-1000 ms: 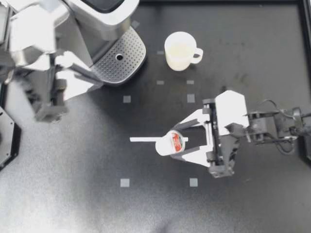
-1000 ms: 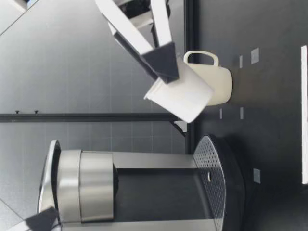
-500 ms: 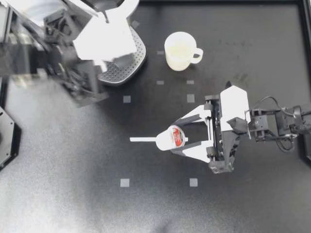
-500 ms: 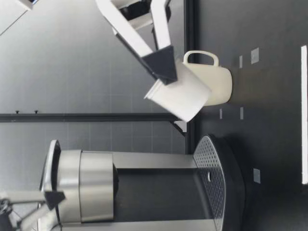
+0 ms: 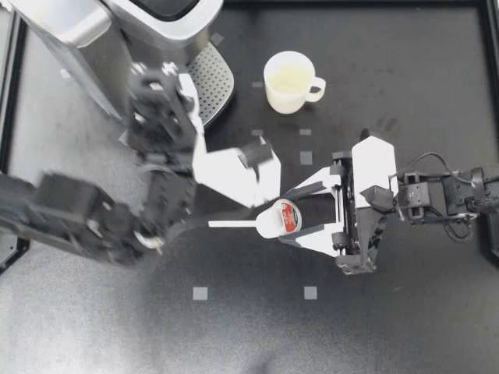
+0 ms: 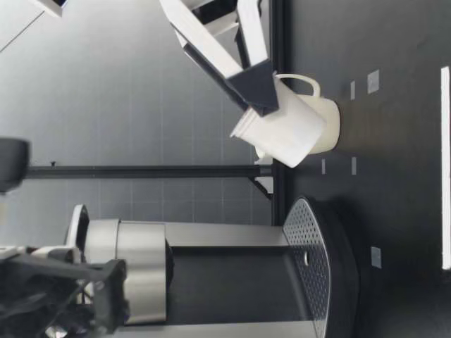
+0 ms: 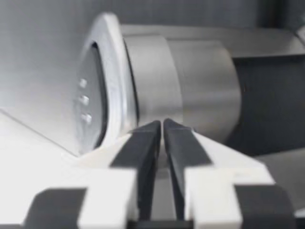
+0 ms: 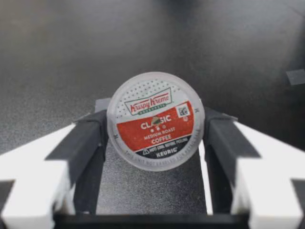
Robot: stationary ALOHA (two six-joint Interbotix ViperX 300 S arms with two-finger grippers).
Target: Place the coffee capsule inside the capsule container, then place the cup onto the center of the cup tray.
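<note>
Since 0.5 s ago the left tool [image 5: 238, 173] has been swung toward the coffee machine [image 5: 132, 23]. Its fingers [image 7: 143, 152] are seen nearly touching, w/ nothing held. 1 capsule [image 5: 282, 220] is clamped in the right tool, lifted clear of the desk [image 5: 390, 327]. 1 cup [image 5: 289, 81] is stood upright near 1 perforated cup tray [image 5: 217, 78]. Desk: black, matte, pale square marks [image 5: 200, 293]. A grey gridded wall [image 6: 141, 98] is seen behind.

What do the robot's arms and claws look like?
The left arm and right arm are chains of black, jointed segments. The left gripper and right gripper have white, wedge-shaped fingers lined with black pads. Thin black cables loop around the right arm's wrist.
</note>
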